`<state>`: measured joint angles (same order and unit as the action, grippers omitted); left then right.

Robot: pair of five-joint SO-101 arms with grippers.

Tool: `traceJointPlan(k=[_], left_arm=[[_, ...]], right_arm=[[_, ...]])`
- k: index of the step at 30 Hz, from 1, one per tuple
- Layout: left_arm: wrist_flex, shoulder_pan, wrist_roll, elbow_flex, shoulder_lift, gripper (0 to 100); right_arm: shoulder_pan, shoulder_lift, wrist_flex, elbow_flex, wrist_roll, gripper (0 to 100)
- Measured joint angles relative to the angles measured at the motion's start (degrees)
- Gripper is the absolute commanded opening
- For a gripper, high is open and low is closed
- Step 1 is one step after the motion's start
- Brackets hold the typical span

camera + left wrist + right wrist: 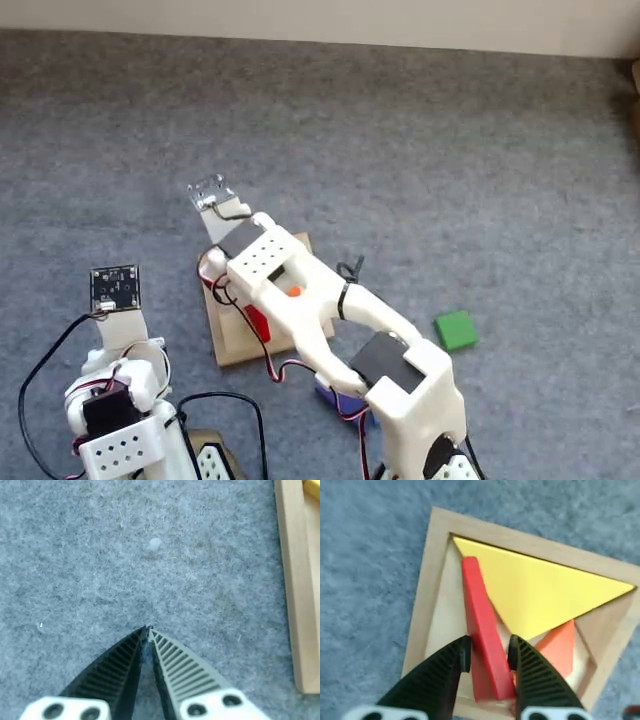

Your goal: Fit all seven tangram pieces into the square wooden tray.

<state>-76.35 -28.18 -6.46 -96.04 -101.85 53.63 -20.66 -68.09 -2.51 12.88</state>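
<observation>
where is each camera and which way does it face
High view: fixed overhead, looking down; left arm, and right arm over the tray.
Left wrist view: on the left arm, facing down at the table; left gripper shut.
Right wrist view: on the right arm, facing down into the tray; right gripper opening around the red piece.
Shared: the tray, in all three.

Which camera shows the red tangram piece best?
The right wrist view: the red tangram piece stands tilted between the right gripper's fingers. The high view shows a red sliver of it under the right arm. The left wrist view faces grey carpet and the square wooden tray's rim.
</observation>
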Motion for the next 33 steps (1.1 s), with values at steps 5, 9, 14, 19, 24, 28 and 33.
traceJointPlan(k=[5, 9, 14, 19, 24, 28, 33], left_arm=[[0.00, 0.00, 0.00, 0.00, 0.00, 1], [0.00, 0.00, 0.00, 0.00, 0.00, 1], [0.00, 0.00, 0.00, 0.00, 0.00, 1], [0.00, 0.00, 0.00, 0.00, 0.00, 1], [0.00, 0.00, 0.00, 0.00, 0.00, 1], [0.00, 0.00, 0.00, 0.00, 0.00, 1], [0.00, 0.00, 0.00, 0.00, 0.00, 1]], right_arm=[[-2.20, 0.00, -7.47, -7.56, 0.00, 12.7], [-3.52, 0.00, -9.14, -10.02, 0.00, 12.7], [-6.33, 0.00, -16.79, -11.69, 0.00, 12.6], [-10.55, 1.41, -21.63, -14.15, -0.26, 2.5], [-11.25, 1.67, -17.67, -7.56, -5.80, 0.5], [-11.16, 1.58, -8.70, 4.92, -6.77, 0.5], [-7.74, 4.13, -3.43, 12.57, -6.86, 0.5]])
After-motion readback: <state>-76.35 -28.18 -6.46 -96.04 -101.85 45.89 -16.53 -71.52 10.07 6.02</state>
